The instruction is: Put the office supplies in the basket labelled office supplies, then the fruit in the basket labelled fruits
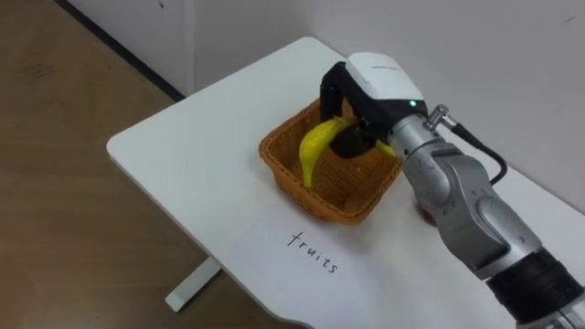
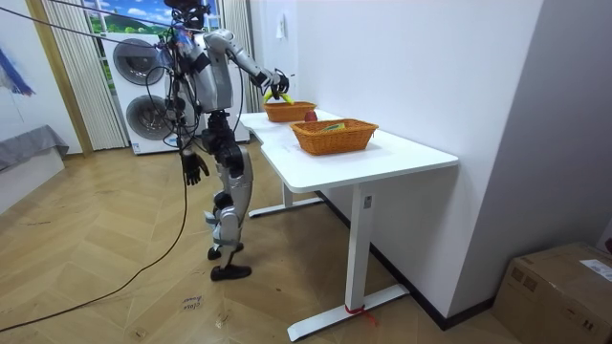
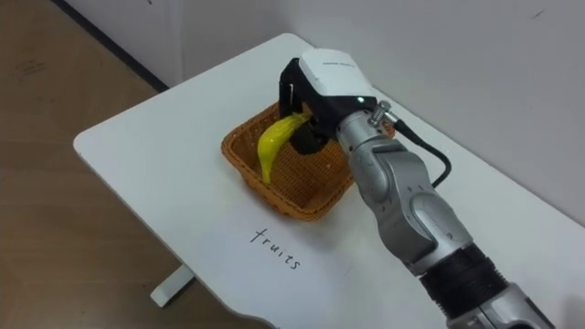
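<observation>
Fingers (image 1: 327, 96) of the right hand (image 1: 379, 82) are curled round the middle of the banana (image 1: 313, 151), holding it over the wicker basket (image 1: 274, 155). The fruit's long axis slopes down from the grip toward the basket's near-left wall, its lower tip inside the rim and low over the basket's floor, so letting go should, I judge, drop it inside. Well away from the basket, the left hand (image 2: 194, 168) hangs with slack fingers at the robot's side, so the right hand is the one placed to finish.

Bare table (image 1: 183, 155) lies open left of the basket (image 1: 288, 183); the wall (image 1: 475, 55) closes in behind it.
</observation>
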Controlling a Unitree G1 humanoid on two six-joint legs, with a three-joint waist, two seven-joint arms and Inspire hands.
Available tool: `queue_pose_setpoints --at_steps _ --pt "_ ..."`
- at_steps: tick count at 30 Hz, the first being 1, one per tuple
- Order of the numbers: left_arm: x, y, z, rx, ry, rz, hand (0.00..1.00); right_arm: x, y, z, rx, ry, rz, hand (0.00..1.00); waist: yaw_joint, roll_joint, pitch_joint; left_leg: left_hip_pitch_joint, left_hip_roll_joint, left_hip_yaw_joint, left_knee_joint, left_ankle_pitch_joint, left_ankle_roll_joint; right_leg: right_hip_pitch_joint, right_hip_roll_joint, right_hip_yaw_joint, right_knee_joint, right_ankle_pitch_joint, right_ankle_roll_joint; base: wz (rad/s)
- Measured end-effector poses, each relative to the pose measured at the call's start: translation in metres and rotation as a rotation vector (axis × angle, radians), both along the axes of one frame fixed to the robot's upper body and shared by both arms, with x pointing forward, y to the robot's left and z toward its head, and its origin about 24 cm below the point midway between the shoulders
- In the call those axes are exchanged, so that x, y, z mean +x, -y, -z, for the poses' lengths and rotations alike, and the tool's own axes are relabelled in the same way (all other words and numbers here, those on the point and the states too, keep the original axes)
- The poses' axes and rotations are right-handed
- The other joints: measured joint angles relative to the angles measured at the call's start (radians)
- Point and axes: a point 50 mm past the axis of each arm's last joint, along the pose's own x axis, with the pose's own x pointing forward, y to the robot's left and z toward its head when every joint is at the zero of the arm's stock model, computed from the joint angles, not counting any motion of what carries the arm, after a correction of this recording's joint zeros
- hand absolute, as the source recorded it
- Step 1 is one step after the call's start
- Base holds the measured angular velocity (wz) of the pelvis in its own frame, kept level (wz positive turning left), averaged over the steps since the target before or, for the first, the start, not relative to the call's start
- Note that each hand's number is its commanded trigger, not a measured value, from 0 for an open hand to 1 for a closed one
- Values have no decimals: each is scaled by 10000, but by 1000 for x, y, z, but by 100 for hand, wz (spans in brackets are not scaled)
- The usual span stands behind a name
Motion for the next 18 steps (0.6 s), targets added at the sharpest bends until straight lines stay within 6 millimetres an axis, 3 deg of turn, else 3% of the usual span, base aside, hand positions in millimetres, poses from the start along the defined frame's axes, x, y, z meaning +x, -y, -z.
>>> queue_pose_setpoints --at_steps 18 --pt "-1 0 1 -10 -184 -24 0 2 4 6 -675 -94 257 0 -1 10 -5 23 1 0 2 0 -1 -3 43 94 -8 -2 2 0"
